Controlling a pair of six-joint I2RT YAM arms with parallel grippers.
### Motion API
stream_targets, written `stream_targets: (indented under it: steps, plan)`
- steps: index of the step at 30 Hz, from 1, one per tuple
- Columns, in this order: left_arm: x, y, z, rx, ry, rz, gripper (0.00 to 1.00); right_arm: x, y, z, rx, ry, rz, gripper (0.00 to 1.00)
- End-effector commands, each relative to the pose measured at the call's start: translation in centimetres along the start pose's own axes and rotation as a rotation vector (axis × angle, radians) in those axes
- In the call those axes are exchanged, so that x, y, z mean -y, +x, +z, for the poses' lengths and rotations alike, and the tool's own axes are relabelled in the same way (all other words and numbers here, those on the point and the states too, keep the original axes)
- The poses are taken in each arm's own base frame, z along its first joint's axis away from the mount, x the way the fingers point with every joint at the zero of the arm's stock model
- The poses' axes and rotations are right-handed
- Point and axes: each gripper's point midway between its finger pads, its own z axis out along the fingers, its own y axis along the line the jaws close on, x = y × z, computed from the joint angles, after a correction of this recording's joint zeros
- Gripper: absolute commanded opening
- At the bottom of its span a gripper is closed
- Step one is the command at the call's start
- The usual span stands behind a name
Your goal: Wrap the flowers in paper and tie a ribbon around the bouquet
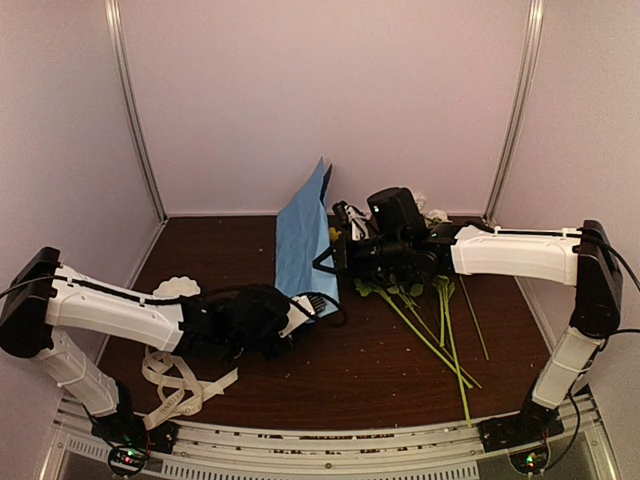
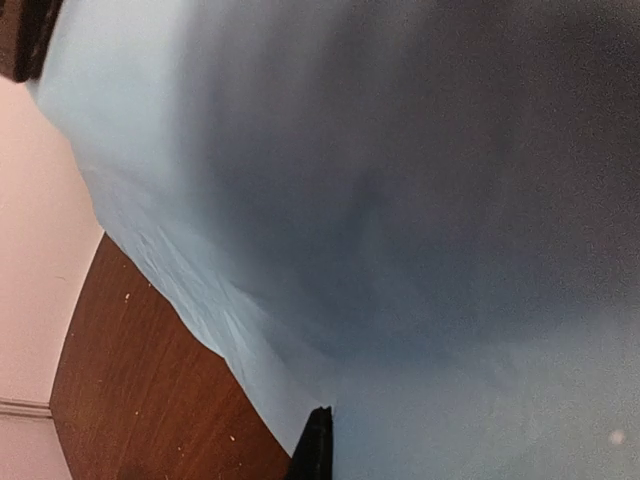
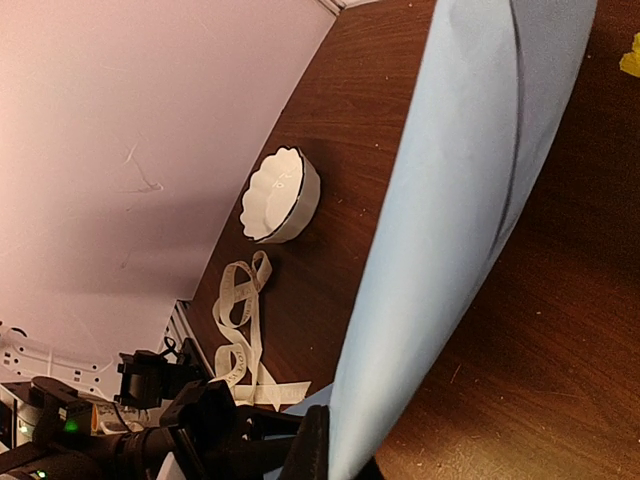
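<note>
The paper (image 1: 300, 232), light blue, stands on edge at the table's middle and rises to a point at the back. My left gripper (image 1: 305, 308) is at its near lower end. In the left wrist view the paper (image 2: 400, 200) fills the frame and lies against one dark finger (image 2: 316, 445); the other finger is hidden behind the sheet. My right gripper (image 1: 336, 258) is shut on the paper's (image 3: 450, 200) right edge. The flowers (image 1: 430, 320) lie to the right with their green stems toward me and their blooms mostly hidden under the right wrist. The cream ribbon (image 1: 185, 385) (image 3: 240, 320) lies looped at the near left.
A white scalloped bowl (image 1: 176, 288) (image 3: 280, 195) sits at the left behind my left arm. Pale walls with metal corner rails close in the back and sides. A slotted metal rail (image 1: 320, 445) runs along the near edge.
</note>
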Motion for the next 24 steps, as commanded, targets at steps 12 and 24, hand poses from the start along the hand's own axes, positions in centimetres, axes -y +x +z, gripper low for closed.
stream_targets:
  steps: [12, 24]
  plan:
    - [-3.6, -3.3, -4.1, 0.225, -0.074, -0.259, 0.0, 5.6, 0.7, -7.2, 0.02, 0.144, -0.107, 0.72]
    - [-4.7, -3.1, -4.2, 0.271, -0.005, -0.463, 0.0, 4.1, 3.1, -9.9, 0.028, -0.019, -0.127, 0.86]
